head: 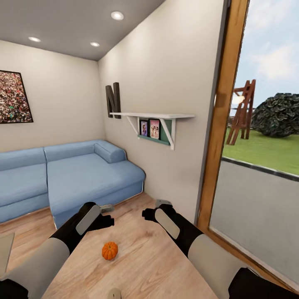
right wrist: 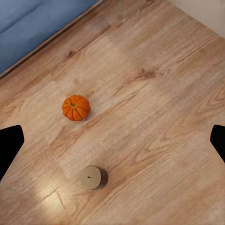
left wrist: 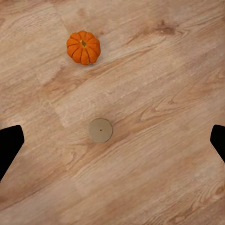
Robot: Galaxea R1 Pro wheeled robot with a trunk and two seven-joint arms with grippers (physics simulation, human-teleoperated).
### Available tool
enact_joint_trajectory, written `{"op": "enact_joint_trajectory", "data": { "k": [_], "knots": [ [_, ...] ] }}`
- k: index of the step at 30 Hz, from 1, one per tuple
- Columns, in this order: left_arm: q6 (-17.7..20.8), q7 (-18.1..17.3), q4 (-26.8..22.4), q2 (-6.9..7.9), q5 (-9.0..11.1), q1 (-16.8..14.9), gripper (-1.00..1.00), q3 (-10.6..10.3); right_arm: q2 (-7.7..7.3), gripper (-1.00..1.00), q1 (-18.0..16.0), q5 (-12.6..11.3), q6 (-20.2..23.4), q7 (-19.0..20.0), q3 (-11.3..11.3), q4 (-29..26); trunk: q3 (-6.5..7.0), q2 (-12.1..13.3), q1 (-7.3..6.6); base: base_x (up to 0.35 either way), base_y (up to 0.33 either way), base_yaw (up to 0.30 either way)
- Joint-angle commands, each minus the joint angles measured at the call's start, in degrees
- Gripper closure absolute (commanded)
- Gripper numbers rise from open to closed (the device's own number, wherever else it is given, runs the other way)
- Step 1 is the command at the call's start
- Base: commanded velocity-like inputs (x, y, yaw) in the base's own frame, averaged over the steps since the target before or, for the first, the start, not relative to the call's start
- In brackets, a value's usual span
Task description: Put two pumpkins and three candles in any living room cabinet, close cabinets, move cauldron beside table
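Both grippers, left [head: 109, 207] and right [head: 163, 203], hover spread apart over wooden floor [head: 141, 265], near a pumpkin [head: 110, 251] with a candle [left wrist: 100, 130] nearer.

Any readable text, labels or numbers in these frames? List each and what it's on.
"N": a large dark letter mounted on the wall above the white shelf.
Two framed photos under the shelf: too small to read any text.
Wall picture at left: a speckled pattern, no legible words.
Pumpkin, candle and wooden floor: no markings.
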Motion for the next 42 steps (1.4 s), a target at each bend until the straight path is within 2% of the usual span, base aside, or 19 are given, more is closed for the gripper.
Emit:
{"op": "enact_joint_trajectory", "data": {
  "k": [1, 11, 22, 27, 29, 36, 42],
  "knots": [
    [0.01, 0.55, -0.09, 0.08, 0.6, -0.06, -1.0, -0.29, 0.0, -1.0, -0.07, -0.38, 0.07, -0.46, 0.14, -0.04, -0.07, -0.04, 0.03, 0.335, 0.006, 0.005],
    [0.09, 0.58, -0.09, 0.08, 1.0, -0.03, -1.0, -0.16, 0.0, -1.0, -0.07, -0.39, 0.07, -0.49, 0.13, -0.04, -0.07, -0.04, 0.03, 0.295, 0.001, 0.001],
    [0.02, 0.89, -0.08, 0.07, 1.18, -0.06, -1.0, -0.07, 0.0, -1.0, -0.06, -0.4, 0.07, -0.41, 0.12, -0.04, -0.07, -0.04, 0.03, 0.039, 0.0, 0.0],
    [-0.03, 0.94, -0.04, 0.08, 1.28, -0.06, -1.0, -0.04, 0.0, -1.0, -0.03, -0.4, 0.07, -0.4, 0.09, -0.04, -0.97, -2.04, 1.13, 0.002, 0.0, 0.0],
    [-0.05, 0.94, 0.05, 0.08, 1.29, -0.06, -1.0, -0.04, 0.0, -1.0, -0.03, -0.4, 0.07, -0.38, 0.1, -0.04, -0.97, -2.04, 1.13, 0.001, 0.0, 0.0],
    [-0.07, 0.61, 4.59, 0.01, 1.38, -1.54, -1.0, 0.14, 0.0, -1.0, -0.06, -0.38, 0.07, -0.25, 0.06, -0.04, -0.97, -2.04, 1.13, 0.0, 0.0, 0.0],
    [-0.07, 0.55, 6.19, 0.0, 1.41, -2.09, -1.0, 0.14, 0.0, -1.0, -0.03, -0.33, 0.07, -0.21, 0.05, -0.04, -0.97, -2.04, 1.13, 0.0, 0.0, 0.0]
  ]
}}
